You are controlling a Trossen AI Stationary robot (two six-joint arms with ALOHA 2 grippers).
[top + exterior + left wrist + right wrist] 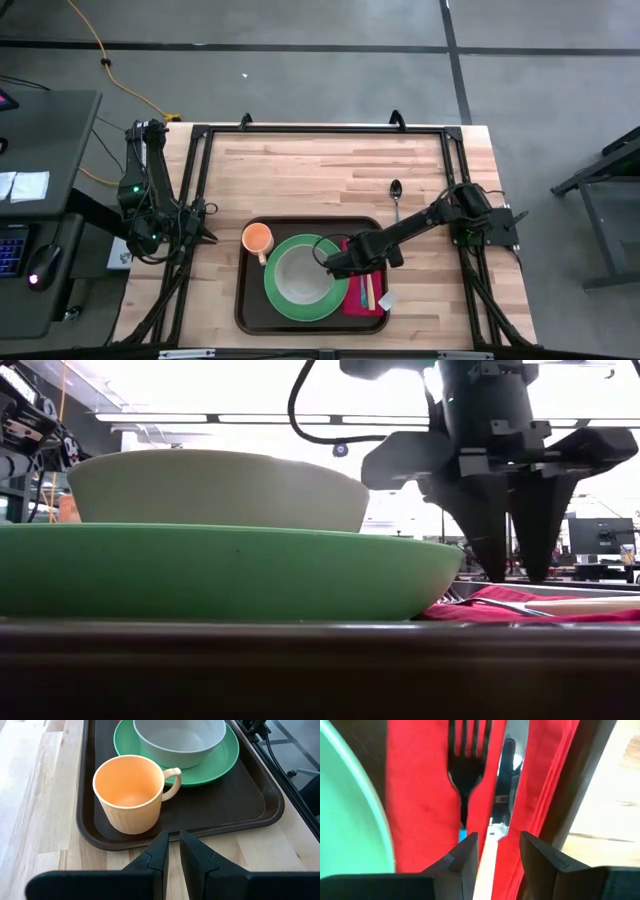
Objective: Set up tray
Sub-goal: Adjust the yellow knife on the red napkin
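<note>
The dark brown tray [250, 305] lies at the table's near middle. On it stand a green plate [335, 300] with a pale bowl [300, 275], an orange cup [258, 240] and a red napkin [357, 300]. A fork [466, 765] and a knife [506, 775] lie on the napkin. My right gripper [495, 840] is open just above the napkin, pointing down, one finger on each side of the knife where blade meets pale handle. My left gripper [174, 837] is partly open and empty near the table's left edge, a little short of the tray's rim by the cup.
A metal spoon [396, 192] lies on the bare wood beyond the tray's far right corner. A black frame [320, 130] runs round the table's edges. The wood at the far half of the table is bare.
</note>
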